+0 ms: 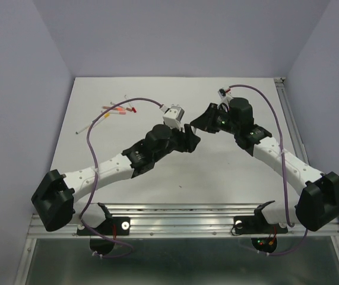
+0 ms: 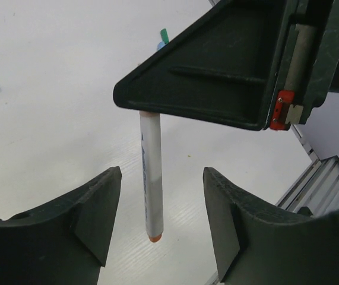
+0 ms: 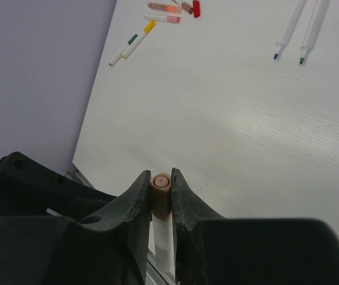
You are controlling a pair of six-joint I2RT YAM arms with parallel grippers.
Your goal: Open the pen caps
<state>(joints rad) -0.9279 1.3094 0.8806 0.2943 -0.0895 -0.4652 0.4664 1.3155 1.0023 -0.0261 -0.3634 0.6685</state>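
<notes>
Your right gripper [image 3: 160, 176] was clamped on the peach pen cap [image 3: 160, 189], its white pen body [image 2: 150, 172] hanging between your left gripper's [image 2: 162, 173] open jaws, untouched. Loose pens [image 1: 117, 111] and a red cap [image 3: 196, 8] lay well apart, far left.

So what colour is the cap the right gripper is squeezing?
Pale peach. The cap shows best in the right wrist view, pinched by the right gripper.

Lab test cell — white table [image 1: 216, 175], bare walls [image 1: 175, 35].
</notes>
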